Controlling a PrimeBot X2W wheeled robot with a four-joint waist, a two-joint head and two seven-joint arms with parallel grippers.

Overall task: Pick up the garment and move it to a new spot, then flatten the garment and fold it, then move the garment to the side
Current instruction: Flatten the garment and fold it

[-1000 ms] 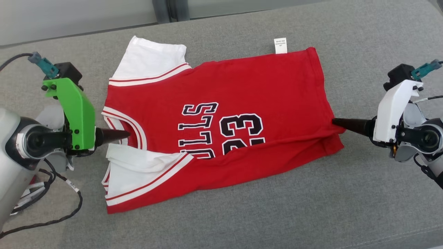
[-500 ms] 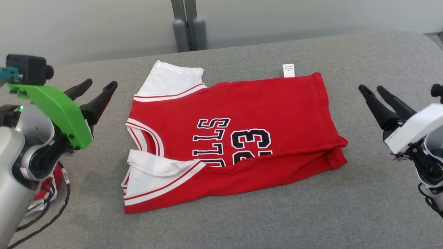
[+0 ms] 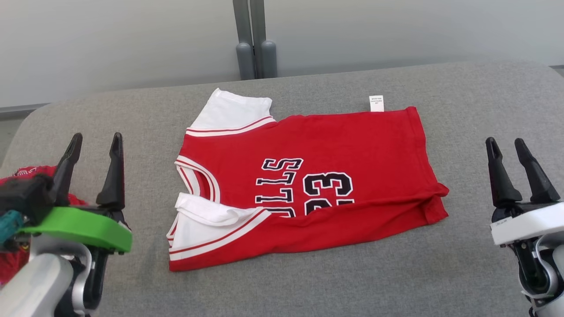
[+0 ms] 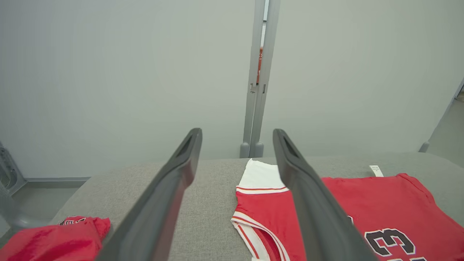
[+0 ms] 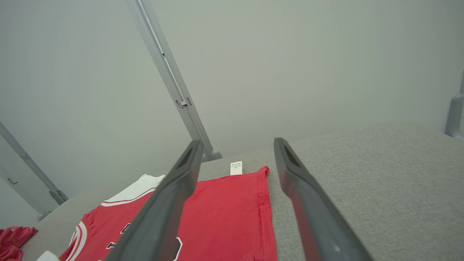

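- Both arms pulled back off the garment (image 3: 335, 136); left gripper (image 3: 97, 135) and right gripper (image 3: 505, 141) were released, empty.
- Garment lay half-folded mid-counter (image 3: 308, 286).
- Soft, light, limp: best pinched at hem and collar edges.

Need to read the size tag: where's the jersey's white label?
In the head view, the white label pokes out from the far edge of the red jersey, near its right corner, lying flat on the grey cushion.
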